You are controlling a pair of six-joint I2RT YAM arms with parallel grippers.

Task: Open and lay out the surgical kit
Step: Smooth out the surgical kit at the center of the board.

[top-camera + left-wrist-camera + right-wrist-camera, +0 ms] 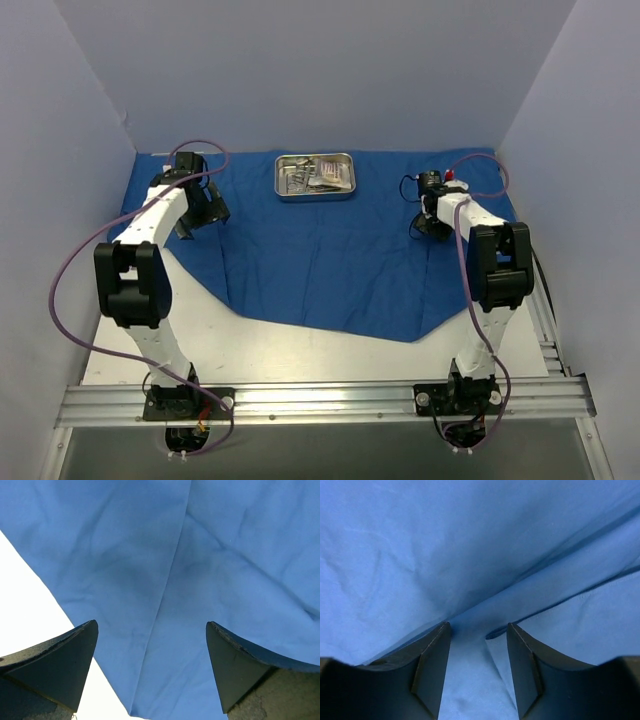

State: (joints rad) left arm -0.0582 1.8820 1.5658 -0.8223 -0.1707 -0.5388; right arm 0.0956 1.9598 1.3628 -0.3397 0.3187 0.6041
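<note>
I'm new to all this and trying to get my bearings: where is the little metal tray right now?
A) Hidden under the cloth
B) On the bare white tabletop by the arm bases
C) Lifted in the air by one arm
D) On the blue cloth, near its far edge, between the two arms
D: the overhead view shows the steel tray resting on top of the spread blue cloth, close to the cloth's far edge.
</note>
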